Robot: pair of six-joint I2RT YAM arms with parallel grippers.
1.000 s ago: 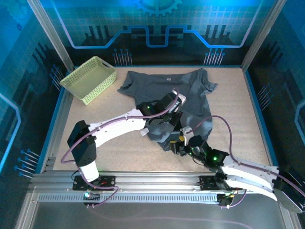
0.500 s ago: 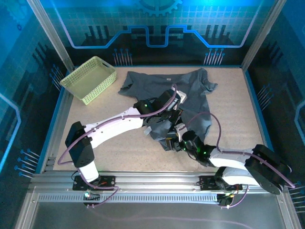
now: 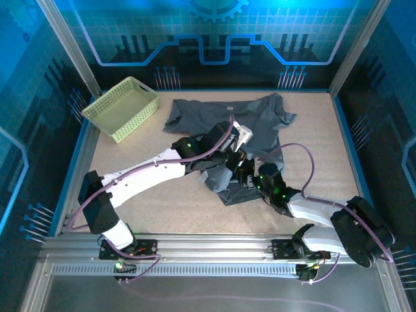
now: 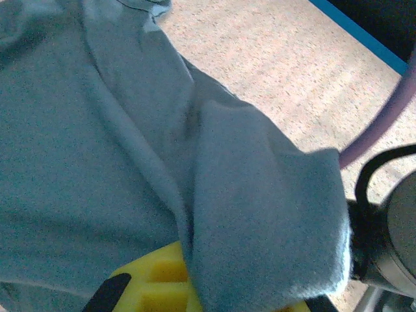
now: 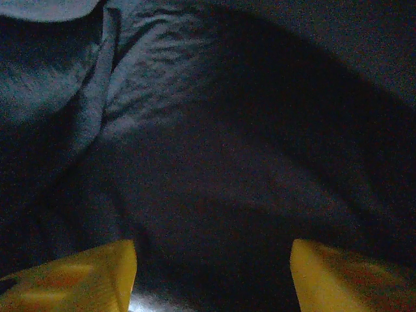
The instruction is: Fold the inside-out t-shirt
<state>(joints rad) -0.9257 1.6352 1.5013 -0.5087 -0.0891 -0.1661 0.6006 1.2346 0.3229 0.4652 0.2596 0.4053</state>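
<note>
Top ext: t-shirt (image 3: pixel 260 123) collar far, hem nr.

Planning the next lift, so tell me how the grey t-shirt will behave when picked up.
Likely floppy: the t-shirt lies wrinkled and, in the left wrist view, drapes in soft folds over the left gripper. Probably light for its size, since the thin cloth bunches easily. Unlikely to slide freely; its matte fabric should drag on the table.

I've got a speckled beige tabletop (image 3: pixel 162 208) with a blue border (image 3: pixel 355 153). Aluminium posts (image 3: pixel 69 45) at the corners. Back wall (image 3: pixel 214 32) printed with glowing blue circuit lines. Grooved metal rail (image 3: pixel 208 247) along the near edge. Cool blue light overall.
</note>
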